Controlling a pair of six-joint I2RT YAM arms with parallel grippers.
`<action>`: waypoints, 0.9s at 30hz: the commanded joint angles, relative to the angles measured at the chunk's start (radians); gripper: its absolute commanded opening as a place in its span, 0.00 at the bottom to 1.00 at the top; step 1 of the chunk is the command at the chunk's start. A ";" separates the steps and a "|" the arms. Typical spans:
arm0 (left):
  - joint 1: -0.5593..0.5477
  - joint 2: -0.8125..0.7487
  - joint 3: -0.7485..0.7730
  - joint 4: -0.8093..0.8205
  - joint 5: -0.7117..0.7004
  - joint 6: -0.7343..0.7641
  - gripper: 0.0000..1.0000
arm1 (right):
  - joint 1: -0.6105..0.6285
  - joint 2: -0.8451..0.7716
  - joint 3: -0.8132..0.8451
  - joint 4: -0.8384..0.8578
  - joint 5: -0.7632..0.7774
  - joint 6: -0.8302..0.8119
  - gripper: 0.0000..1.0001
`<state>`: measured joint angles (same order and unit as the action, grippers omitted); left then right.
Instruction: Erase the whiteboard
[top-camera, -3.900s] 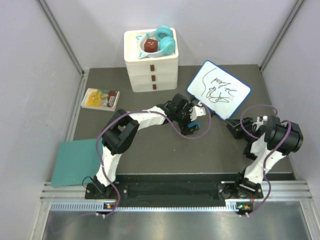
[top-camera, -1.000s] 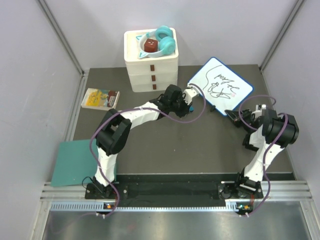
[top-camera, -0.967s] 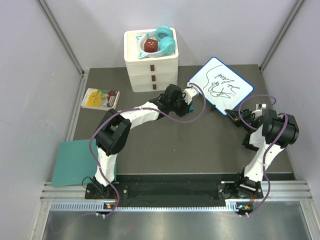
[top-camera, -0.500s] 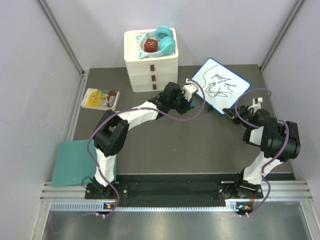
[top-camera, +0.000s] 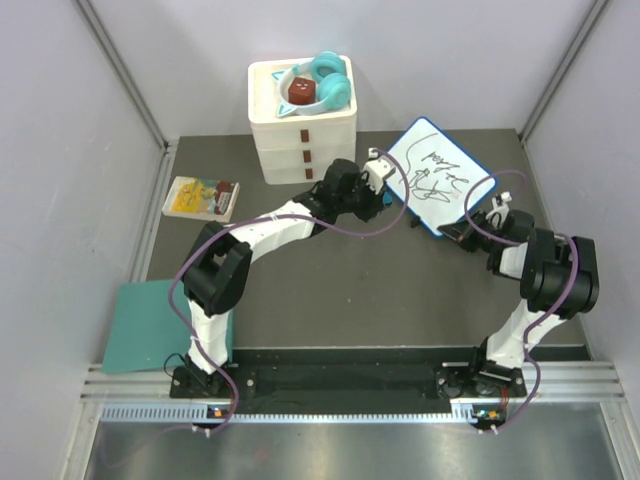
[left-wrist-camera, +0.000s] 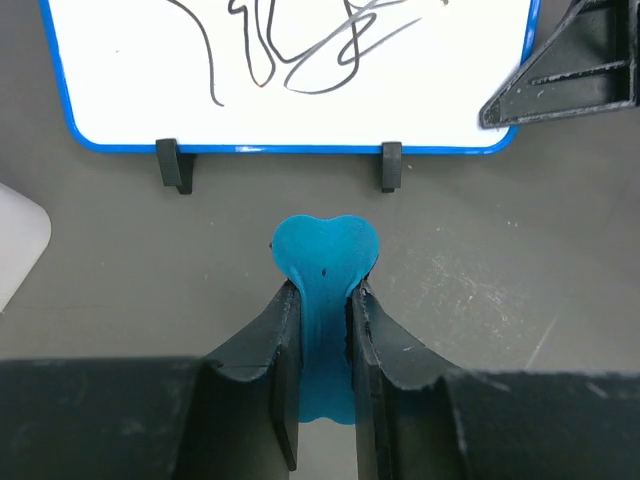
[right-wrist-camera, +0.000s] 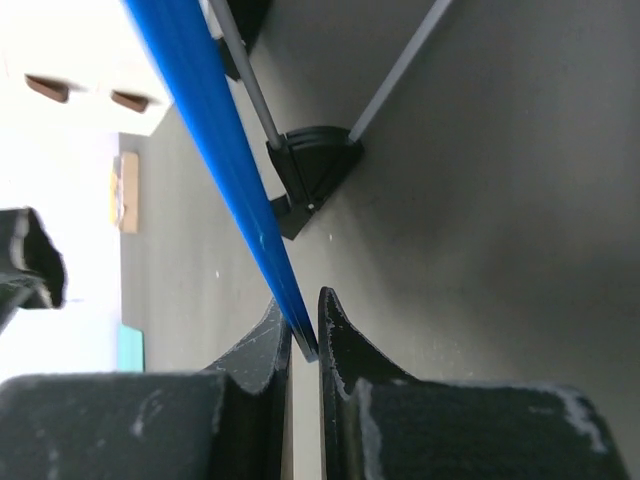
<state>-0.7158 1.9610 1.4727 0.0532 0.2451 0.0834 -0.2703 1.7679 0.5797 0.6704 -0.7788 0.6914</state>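
Starting at the left of the desk (top-camera: 300, 290): leave alone the teal sheet (top-camera: 150, 325), the yellow booklet (top-camera: 201, 197) and the white drawer box (top-camera: 303, 135) with headphones (top-camera: 330, 85) on top. Next, see the left gripper (left-wrist-camera: 322, 295) closed on a flat blue wiper (left-wrist-camera: 324, 250), with the rounded tip just short of the lower edge of the whiteboard (left-wrist-camera: 300, 70), between the two black feet (left-wrist-camera: 168, 164). Find the board right of centre at the back of the desk, with black scribbles (top-camera: 432, 172) across the white face and nothing wiped off so far. At the far right, note the right gripper (right-wrist-camera: 304, 315) pinched shut on the blue rim (right-wrist-camera: 215, 150), probably to steady the board. For a good wipe: lift the wiper over the rim, press it flat on the writing, sweep in overlapping strokes, and push toward the held corner so as not to tip the board. Hard to judge: how steeply the board leans, and how firm the pinch is. Cut off in the left wrist view: the top of the board and part of the scribbles. Not clear either: what the wiper is made of.
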 joint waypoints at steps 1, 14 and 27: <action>0.004 0.002 0.098 0.059 -0.017 -0.045 0.00 | 0.009 0.016 0.026 -0.301 0.069 -0.036 0.00; 0.003 0.147 0.244 0.083 -0.015 -0.149 0.00 | 0.009 -0.016 0.054 -0.548 0.142 -0.154 0.00; -0.011 0.262 0.278 0.215 -0.015 -0.234 0.00 | 0.009 -0.070 0.017 -0.623 0.139 -0.227 0.00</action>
<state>-0.7185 2.2032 1.7016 0.1398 0.2367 -0.1028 -0.2642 1.6897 0.6605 0.3092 -0.7223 0.5125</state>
